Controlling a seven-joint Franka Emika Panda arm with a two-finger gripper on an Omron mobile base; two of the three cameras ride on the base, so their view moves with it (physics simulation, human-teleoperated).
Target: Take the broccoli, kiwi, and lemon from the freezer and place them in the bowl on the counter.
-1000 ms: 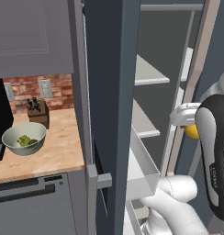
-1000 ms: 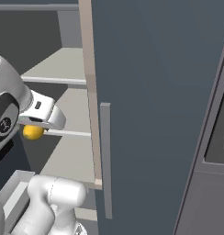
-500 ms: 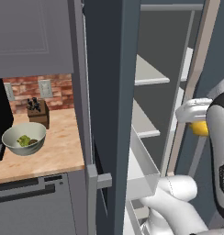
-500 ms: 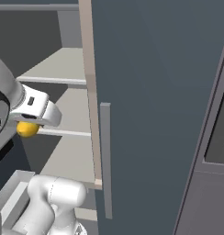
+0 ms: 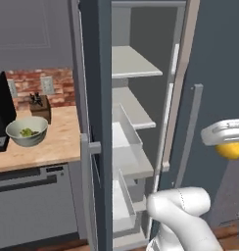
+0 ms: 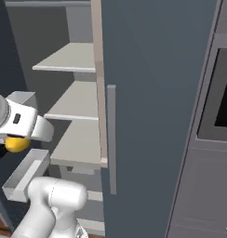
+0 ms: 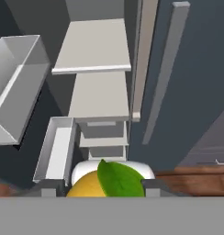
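My gripper (image 5: 228, 147) is shut on the yellow lemon (image 5: 230, 151), held in the air outside the open freezer (image 5: 133, 63), in front of its right door. In the right base view the lemon (image 6: 16, 144) hangs under the white hand at the left. The hand view looks down past the lemon (image 7: 86, 187) and its green leaf, with the gripper (image 7: 101, 190) around it. The pale bowl (image 5: 13, 128) stands on the tan counter (image 5: 53, 142), with a green bit that looks like the broccoli (image 5: 26, 132) inside. The kiwi is out of view.
The freezer's left door (image 5: 94, 122) with clear bins stands open between me and the counter. A knife block (image 5: 40, 104) and a black appliance (image 5: 1, 112) sit at the back of the counter. The right door (image 6: 148, 93) and a wall oven (image 6: 220, 93) lie to the right.
The whole picture has shifted, so the base has moved. The gripper with the lemon has swung further out from the freezer shelves, right in the left base view.
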